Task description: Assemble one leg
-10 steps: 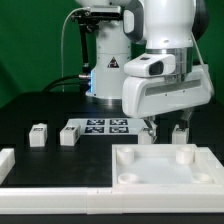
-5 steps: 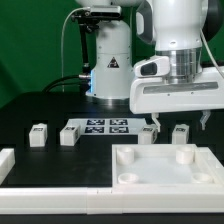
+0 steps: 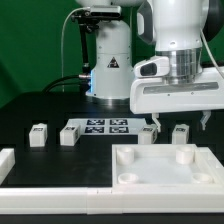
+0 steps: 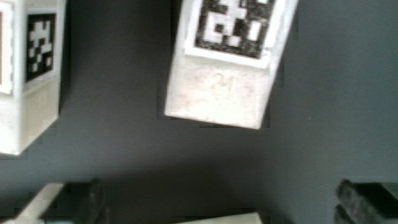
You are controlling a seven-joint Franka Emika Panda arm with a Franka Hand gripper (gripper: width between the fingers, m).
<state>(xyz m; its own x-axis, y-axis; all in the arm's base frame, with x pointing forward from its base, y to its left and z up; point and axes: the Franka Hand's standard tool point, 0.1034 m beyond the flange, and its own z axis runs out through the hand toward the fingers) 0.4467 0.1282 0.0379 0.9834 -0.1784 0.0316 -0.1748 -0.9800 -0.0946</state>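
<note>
while wide open, end effector above the leg; tagged end away, long axis slightly askew

No legible text; black-and-white tags on a leg and marker board.

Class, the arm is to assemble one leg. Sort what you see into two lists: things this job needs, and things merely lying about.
Needed for the job:
- end effector, open
- leg below it
- white panel, likely the piece the leg joins

Merely lying about:
- marker board
- three other legs
- white L-shaped piece
</note>
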